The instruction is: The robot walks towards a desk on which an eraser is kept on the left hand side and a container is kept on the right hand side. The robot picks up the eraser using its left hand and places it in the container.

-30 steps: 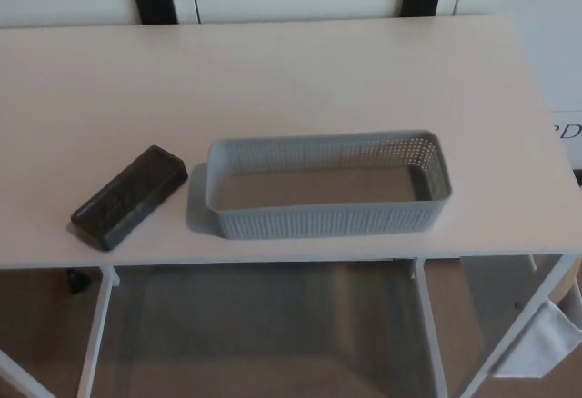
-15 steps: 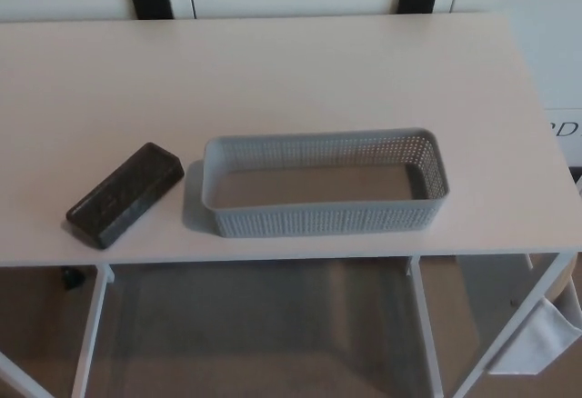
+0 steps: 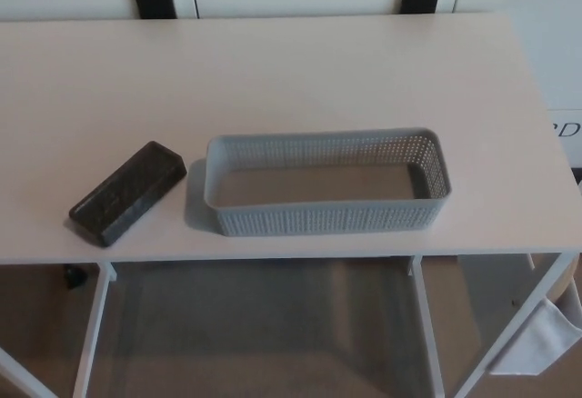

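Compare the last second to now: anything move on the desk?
Nothing on the desk moved. The whole picture shifts slightly, which is the head camera, not the things. The eraser lies left of the empty container, apart from it as before, both near the front edge of the desk. No hand in view.

The eraser (image 3: 128, 194) is a dark, nearly black block, long and narrow with rounded edges, lying flat on the desk (image 3: 291, 71). It sits at a slant, its far end turned toward the container (image 3: 327, 194) and its near end close to the desk's front edge. The container is a grey plastic basket, long and shallow, with perforated walls and a solid rim, standing upright and open at the top, with nothing inside. It lies lengthwise along the desk's front edge, just to the right of the eraser, the two close but apart.
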Controlling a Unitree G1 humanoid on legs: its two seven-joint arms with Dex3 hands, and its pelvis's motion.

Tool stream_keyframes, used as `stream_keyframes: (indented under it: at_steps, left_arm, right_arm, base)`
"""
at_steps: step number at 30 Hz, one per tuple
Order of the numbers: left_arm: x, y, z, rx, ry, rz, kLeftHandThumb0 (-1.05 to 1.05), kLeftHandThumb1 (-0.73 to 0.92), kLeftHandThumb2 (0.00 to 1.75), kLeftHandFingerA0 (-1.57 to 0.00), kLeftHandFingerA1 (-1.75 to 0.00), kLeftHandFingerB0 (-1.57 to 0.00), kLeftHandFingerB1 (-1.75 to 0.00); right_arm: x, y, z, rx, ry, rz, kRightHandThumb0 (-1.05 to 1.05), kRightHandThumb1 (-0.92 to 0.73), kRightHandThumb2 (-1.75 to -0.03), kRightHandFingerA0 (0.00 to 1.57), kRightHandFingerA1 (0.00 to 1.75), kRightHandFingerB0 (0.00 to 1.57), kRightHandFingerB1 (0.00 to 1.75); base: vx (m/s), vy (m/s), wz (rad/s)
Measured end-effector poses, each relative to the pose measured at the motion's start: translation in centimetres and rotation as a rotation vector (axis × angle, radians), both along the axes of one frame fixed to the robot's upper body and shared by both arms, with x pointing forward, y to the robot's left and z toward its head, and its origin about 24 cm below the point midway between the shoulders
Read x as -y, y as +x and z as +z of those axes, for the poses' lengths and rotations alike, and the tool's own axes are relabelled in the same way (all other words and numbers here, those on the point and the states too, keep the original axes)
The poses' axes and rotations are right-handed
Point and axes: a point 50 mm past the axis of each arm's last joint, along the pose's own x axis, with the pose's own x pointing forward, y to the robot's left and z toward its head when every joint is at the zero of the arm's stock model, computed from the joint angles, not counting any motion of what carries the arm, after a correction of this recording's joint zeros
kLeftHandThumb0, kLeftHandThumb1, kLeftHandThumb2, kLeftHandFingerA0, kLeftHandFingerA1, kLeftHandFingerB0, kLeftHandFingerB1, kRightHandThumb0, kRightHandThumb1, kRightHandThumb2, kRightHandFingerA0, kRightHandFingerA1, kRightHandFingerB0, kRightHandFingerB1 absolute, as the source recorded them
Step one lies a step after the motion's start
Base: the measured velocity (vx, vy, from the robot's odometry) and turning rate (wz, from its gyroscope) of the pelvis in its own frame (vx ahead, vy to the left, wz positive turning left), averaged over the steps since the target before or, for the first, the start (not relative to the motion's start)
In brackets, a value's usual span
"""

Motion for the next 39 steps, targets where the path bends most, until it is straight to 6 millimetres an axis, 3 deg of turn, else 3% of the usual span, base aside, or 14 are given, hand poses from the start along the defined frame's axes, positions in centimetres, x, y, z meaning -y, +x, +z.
stream_keyframes:
  at_steps: [5,6,8,13,17,18,19,20,21,22,23,24,30,39]
  left_arm:
    - [1.2,3.0,3.3,0.182,-0.028,-0.076,-0.64,0.41,0.75,-0.46,-0.47,-0.34,-0.44]
    - [1.5,3.8,4.3,0.236,-0.032,-0.095,-0.53,0.49,0.56,-0.5,-0.36,-0.38,-0.33]
    - [2.0,5.2,6.1,0.327,-0.03,-0.125,-0.53,0.41,0.72,-0.44,-0.47,-0.35,-0.44]
    - [3.2,8.8,10.9,0.581,-0.004,-0.19,-0.51,0.42,0.73,-0.44,-0.49,-0.35,-0.44]
    - [4.1,11.8,16.1,0.847,0.051,-0.229,-0.51,0.42,0.71,-0.38,-0.45,-0.34,-0.43]
    - [4.2,12.1,16.7,0.878,0.062,-0.23,-0.42,0.51,0.57,-0.39,-0.35,-0.35,-0.33]
    - [4.3,12.8,18.1,0.945,0.088,-0.23,-0.24,0.33,0.89,-0.11,-0.53,-0.11,-0.51]
    - [4.4,13.1,18.5,0.965,0.1,-0.231,-0.53,0.44,0.67,-0.13,-0.37,-0.17,-0.35]
    - [4.4,13.6,19.3,1.003,0.126,-0.233,-0.29,0.34,0.88,-0.01,-0.5,0.0,-0.46]
    - [4.5,14.0,19.8,1.027,0.148,-0.235,-0.29,0.34,0.88,-0.01,-0.5,0.0,-0.46]
    - [4.5,14.3,20.3,1.045,0.167,-0.234,-0.43,0.46,0.57,-0.05,-0.22,-0.17,-0.29]
    - [4.5,14.6,20.6,1.06,0.186,-0.234,-0.38,0.44,0.55,-0.01,-0.24,-0.18,-0.28]
    - [4.2,16.6,21.6,1.069,0.307,-0.216,-0.5,0.32,0.64,0.0,0.0,-0.09,-0.19]
    - [3.3,19.8,20.3,0.934,0.484,-0.185,-0.57,0.38,0.69,0.0,0.0,-0.03,-0.1]
  right_arm:
    - [0.0,0.1,0.0,0.004,0.0,0.001,-0.43,-0.49,-0.54,0.84,0.56,0.73,0.52]
    - [0.0,0.2,0.0,0.005,0.0,0.002,-0.43,-0.49,-0.54,0.84,0.56,0.73,0.52]
    - [0.0,0.3,0.0,0.008,0.0,0.002,-0.46,-0.48,-0.54,0.87,0.57,0.73,0.53]
    - [0.0,0.5,0.0,0.012,0.0,0.004,-0.46,-0.5,-0.55,0.86,0.56,0.72,0.52]
    - [0.0,0.7,0.0,0.016,0.0,0.005,-0.45,-0.51,-0.55,0.86,0.56,0.72,0.51]
    - [0.0,0.7,0.0,0.016,0.0,0.005,-0.46,-0.5,-0.55,0.86,0.56,0.73,0.51]
    - [0.0,0.7,0.0,0.017,0.0,0.005,-0.45,-0.5,-0.55,0.86,0.56,0.74,0.52]
    - [0.0,0.8,0.0,0.017,0.0,0.005,-0.44,-0.5,-0.55,0.86,0.57,0.74,0.52]
    - [0.0,0.9,0.0,0.02,-0.001,0.006,-0.44,-0.5,-0.55,0.86,0.57,0.74,0.52]
    - [0.0,1.0,0.1,0.022,0.0,0.006,-0.44,-0.5,-0.55,0.86,0.57,0.74,0.52]
    - [0.0,1.1,0.1,0.025,0.0,0.007,-0.43,-0.5,-0.55,0.85,0.57,0.74,0.52]
    - [0.0,1.2,0.1,0.027,-0.001,0.008,-0.43,-0.51,-0.55,0.85,0.56,0.73,0.52]
    - [0.0,1.5,0.1,0.035,-0.001,0.01,-0.45,-0.5,-0.55,0.87,0.56,0.75,0.51]
    - [-0.1,1.7,0.1,0.038,-0.002,0.012,-0.43,-0.51,-0.55,0.86,0.55,0.75,0.51]
  base:
    - [0.0,0.0,0.0]
    - [0.0,0.0,0.0]
    - [0.0,0.0,0.0]
    - [0.0,0.0,0.0]
    - [0.0,0.0,0.0]
    - [0.0,0.0,0.0]
    - [0.0,0.0,0.0]
    - [0.0,0.0,0.0]
    - [0.0,0.0,0.0]
    - [0.0,0.0,0.0]
    - [0.0,0.0,0.0]
    - [0.0,0.0,0.0]
    - [0.0,0.0,0.0]
    - [0.0,0.0,0.0]
